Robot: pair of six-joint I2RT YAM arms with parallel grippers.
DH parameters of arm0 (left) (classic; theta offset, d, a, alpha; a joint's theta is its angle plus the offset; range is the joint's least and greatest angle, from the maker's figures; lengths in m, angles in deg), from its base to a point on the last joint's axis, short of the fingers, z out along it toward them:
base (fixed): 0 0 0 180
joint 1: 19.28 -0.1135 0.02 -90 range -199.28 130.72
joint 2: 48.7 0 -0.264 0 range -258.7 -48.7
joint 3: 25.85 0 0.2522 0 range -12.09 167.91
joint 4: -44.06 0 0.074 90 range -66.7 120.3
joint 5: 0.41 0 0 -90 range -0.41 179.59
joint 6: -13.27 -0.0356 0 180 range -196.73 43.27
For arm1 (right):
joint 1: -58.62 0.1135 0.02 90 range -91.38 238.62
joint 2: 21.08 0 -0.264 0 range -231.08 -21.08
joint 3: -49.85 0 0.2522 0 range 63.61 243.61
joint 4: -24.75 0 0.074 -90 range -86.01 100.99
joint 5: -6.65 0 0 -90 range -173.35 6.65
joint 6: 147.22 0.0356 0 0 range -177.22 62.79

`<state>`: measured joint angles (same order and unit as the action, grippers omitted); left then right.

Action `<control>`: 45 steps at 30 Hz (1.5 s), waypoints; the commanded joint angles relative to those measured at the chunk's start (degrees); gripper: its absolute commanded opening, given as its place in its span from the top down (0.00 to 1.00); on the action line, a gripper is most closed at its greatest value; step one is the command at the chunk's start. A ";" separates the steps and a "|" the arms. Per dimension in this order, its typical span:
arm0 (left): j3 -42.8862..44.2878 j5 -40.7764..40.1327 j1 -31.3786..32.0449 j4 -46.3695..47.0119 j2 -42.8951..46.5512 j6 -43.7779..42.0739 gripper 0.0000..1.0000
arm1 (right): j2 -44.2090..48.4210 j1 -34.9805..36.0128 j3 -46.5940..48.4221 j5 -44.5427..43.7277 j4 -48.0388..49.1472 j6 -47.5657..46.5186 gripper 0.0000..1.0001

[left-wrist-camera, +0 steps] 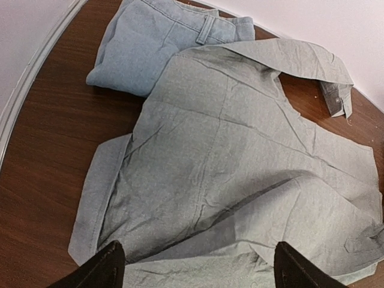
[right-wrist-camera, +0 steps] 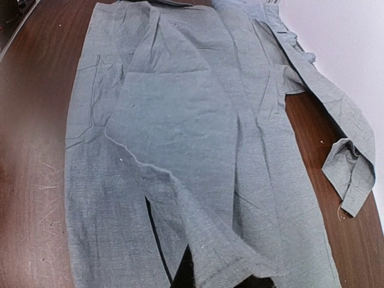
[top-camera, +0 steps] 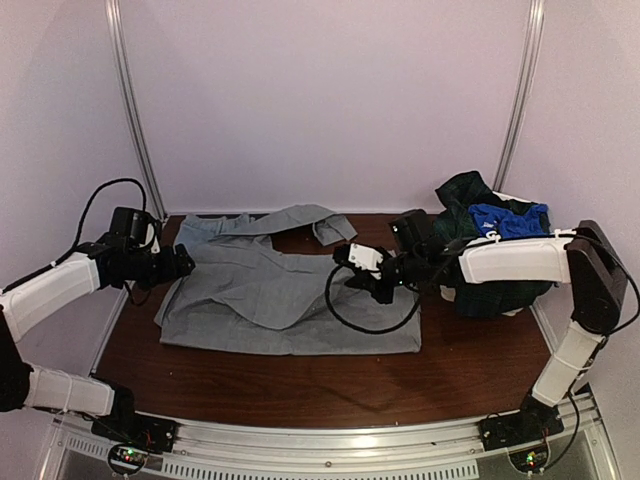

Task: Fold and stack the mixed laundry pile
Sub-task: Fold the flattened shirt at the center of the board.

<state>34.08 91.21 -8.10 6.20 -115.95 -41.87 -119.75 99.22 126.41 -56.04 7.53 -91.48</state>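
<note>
Surroundings: a grey shirt (top-camera: 270, 290) lies spread flat across the middle of the wooden table (top-camera: 480, 370). One sleeve (top-camera: 335, 228) trails toward the upper centre and ends in a buttoned cuff. A folded denim garment (left-wrist-camera: 156, 48) sits at the upper left of the table, with the shirt's collar end overlapping its near edge. A black cable (top-camera: 345, 318) loops down from the right arm and hangs over the shirt's right half.

Clearance: bare wood shows along the whole lower edge of the table and in a narrow strip at the left. Two metal frame posts (top-camera: 135, 110) stand at the rear corners.

Task item: the mixed laundry pile (top-camera: 462, 200) sits heaped at the upper right corner, dark plaid with a bright blue piece on top. The right forearm crosses in front of it.

Tools: the left gripper (top-camera: 185, 265) hovers at the shirt's left edge with its fingers (left-wrist-camera: 99, 270) spread wide and nothing between them. It is well apart from the pile. The right gripper (top-camera: 372, 285) is over the shirt's right part, near the pile. A raised flap of cloth partly covers its fingertips, and it is shut.
</note>
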 commanded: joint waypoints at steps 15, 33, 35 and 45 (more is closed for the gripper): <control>1.02 0.90 -0.63 0.76 -1.92 -0.66 0.14 | 1.03 -1.76 -6.06 -11.36 -0.39 -2.75 0.85; 6.56 0.43 0.54 -3.72 -10.55 0.22 0.19 | 13.98 -1.41 -3.23 -22.33 -18.31 5.85 0.25; 6.26 0.34 1.52 -2.41 -10.66 0.07 0.20 | 15.17 -1.41 -3.72 -20.33 -15.70 7.84 0.26; 4.98 2.44 5.04 5.36 -20.57 3.12 0.50 | -3.90 -1.53 8.82 -12.39 -15.82 18.62 0.42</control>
<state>39.13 92.48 -3.05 6.27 -132.21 -40.96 -115.38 97.76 130.35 -70.75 -6.00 -77.75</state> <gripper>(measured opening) 0.545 0.603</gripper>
